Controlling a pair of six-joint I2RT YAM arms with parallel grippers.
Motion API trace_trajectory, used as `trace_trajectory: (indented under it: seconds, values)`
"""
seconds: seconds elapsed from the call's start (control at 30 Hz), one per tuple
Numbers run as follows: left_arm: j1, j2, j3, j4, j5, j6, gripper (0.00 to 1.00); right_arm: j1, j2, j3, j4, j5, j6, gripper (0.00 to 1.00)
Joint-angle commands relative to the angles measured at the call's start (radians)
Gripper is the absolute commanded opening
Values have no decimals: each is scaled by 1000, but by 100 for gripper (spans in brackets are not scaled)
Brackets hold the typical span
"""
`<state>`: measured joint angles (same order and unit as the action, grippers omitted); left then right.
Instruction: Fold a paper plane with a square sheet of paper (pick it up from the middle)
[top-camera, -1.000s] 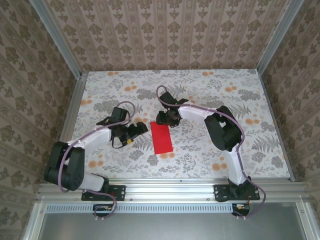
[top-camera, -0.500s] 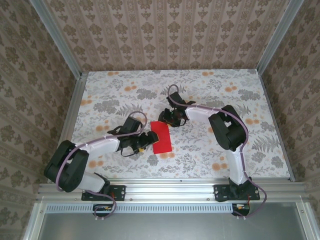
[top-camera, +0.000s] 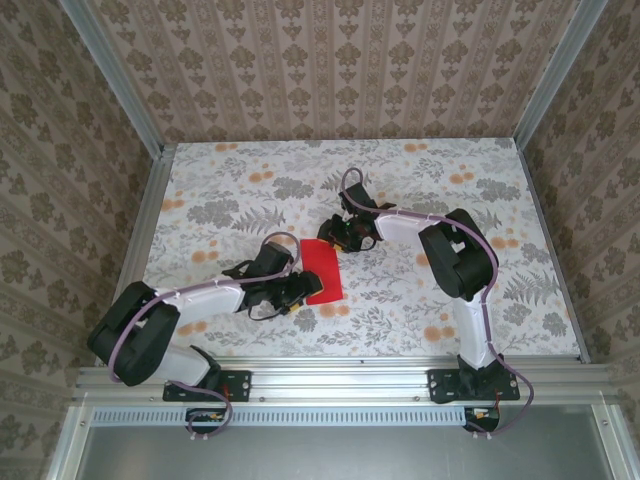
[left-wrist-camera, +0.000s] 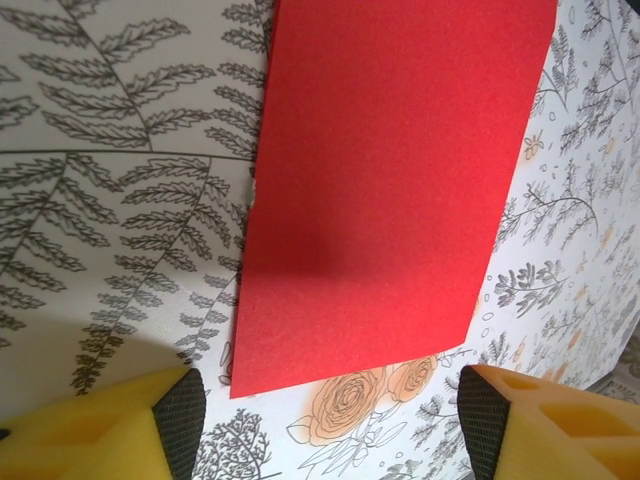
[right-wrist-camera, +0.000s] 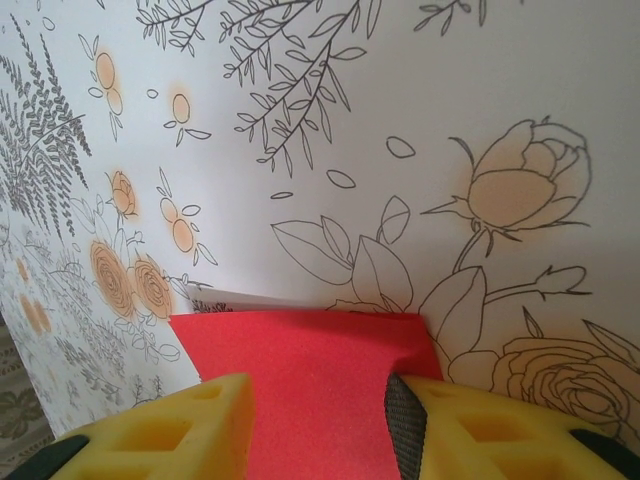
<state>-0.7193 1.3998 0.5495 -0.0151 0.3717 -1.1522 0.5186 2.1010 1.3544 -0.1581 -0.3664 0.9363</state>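
Observation:
The square sheet of paper (top-camera: 323, 270) is bright red and lies flat on the table as a folded narrow rectangle, near the middle. My left gripper (top-camera: 300, 291) is at its near left corner, low over the table. In the left wrist view the paper (left-wrist-camera: 390, 190) ends just ahead of the left gripper (left-wrist-camera: 330, 430), which is open with only tablecloth between its yellow fingers (left-wrist-camera: 120, 435). My right gripper (top-camera: 336, 236) sits on the far end. Its fingers (right-wrist-camera: 480, 440) stand apart on the paper (right-wrist-camera: 310, 365), and the right pad pushes up a small ridge at the edge.
A floral tablecloth (top-camera: 450, 180) covers the table. Patterned walls close it in at the back and both sides. An aluminium rail (top-camera: 330, 372) runs along the near edge by the arm bases. Both arms reach in toward the middle.
My left arm has swung right and nearer, up to the paper's near left corner, and its jaws have narrowed. The right gripper has shifted slightly right on the far end.

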Motion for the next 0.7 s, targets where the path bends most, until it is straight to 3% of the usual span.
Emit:
trace_trajectory:
  seconds: [0.0,0.43,0.67]
  values:
    - [-7,18,1,17,14,-22,70,-13,89,-52,-86,75,8,45]
    - [-5,41,29,-22,-20,6,66,-20,-44,-71,42,-120,-47,43]
    - [-6,52,28,-9,-16,7,64,-20,-75,-59,-16,-108,-121,42]
